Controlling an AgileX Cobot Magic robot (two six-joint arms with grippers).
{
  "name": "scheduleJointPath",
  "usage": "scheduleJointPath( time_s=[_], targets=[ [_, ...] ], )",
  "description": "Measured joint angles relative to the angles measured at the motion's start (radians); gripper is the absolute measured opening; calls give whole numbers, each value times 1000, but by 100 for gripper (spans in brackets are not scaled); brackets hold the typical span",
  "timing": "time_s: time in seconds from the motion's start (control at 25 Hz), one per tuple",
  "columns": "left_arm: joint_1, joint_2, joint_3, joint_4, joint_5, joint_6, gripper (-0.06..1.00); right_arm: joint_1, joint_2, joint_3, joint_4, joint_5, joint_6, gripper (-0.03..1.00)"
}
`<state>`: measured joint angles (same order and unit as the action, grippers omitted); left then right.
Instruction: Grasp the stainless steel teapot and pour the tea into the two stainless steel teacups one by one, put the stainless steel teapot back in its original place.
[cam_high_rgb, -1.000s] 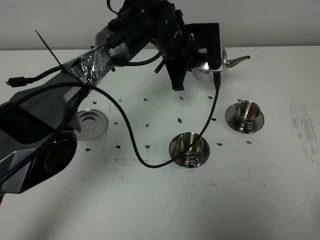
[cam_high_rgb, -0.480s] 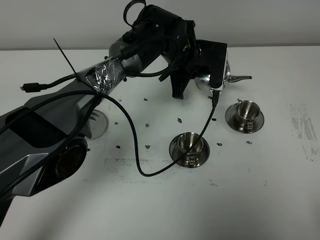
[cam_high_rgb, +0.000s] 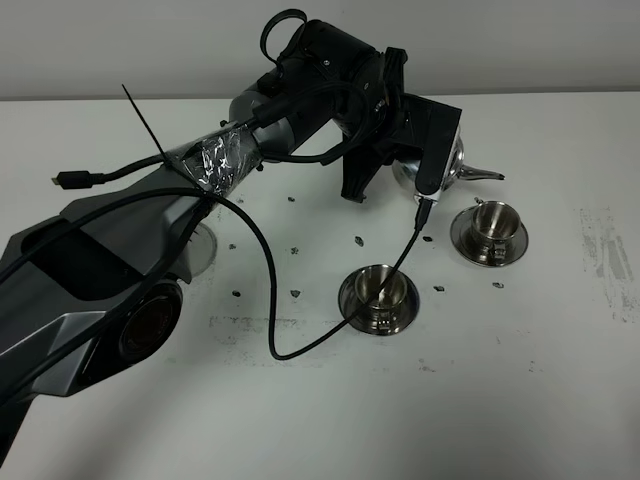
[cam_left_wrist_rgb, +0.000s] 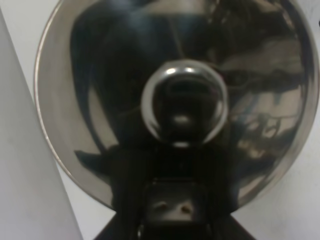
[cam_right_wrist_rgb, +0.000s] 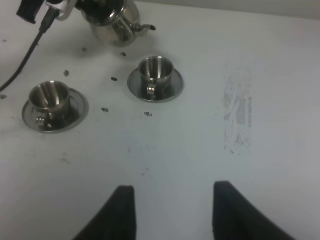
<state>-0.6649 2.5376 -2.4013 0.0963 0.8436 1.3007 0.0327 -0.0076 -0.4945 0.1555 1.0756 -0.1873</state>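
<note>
The stainless steel teapot (cam_high_rgb: 445, 165) hangs tipped toward its spout in my left gripper (cam_left_wrist_rgb: 175, 210), which is shut on its handle behind the knobbed lid (cam_left_wrist_rgb: 184, 102). Its spout (cam_high_rgb: 485, 175) points right, just beyond the rim of the right teacup (cam_high_rgb: 490, 228). The other teacup (cam_high_rgb: 380, 290) stands on its saucer nearer the front, under the dangling black cable. Both cups look empty; no tea shows. The steel disc (cam_high_rgb: 203, 243) lies far left, mostly hidden behind my left arm. In the right wrist view, my right gripper (cam_right_wrist_rgb: 175, 212) stands open over bare table, well short of the teapot (cam_right_wrist_rgb: 115, 22) and cups (cam_right_wrist_rgb: 156, 70).
A loose black cable (cam_high_rgb: 270, 290) loops from my left arm down across the table to beside the front cup. Small dark marks dot the white tabletop. A scuffed patch (cam_high_rgb: 605, 250) lies at the right side.
My left arm has carried the teapot to the right and slightly toward the front, bringing the spout close to the right teacup. The cups and right gripper have not moved.
</note>
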Motion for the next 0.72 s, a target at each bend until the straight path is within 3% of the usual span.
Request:
scheduleJointPath(
  time_s=[0.72],
  targets=[
    [-29,1,0,128,11,85,18,0,0,0,0,0,1,38]
  ],
)
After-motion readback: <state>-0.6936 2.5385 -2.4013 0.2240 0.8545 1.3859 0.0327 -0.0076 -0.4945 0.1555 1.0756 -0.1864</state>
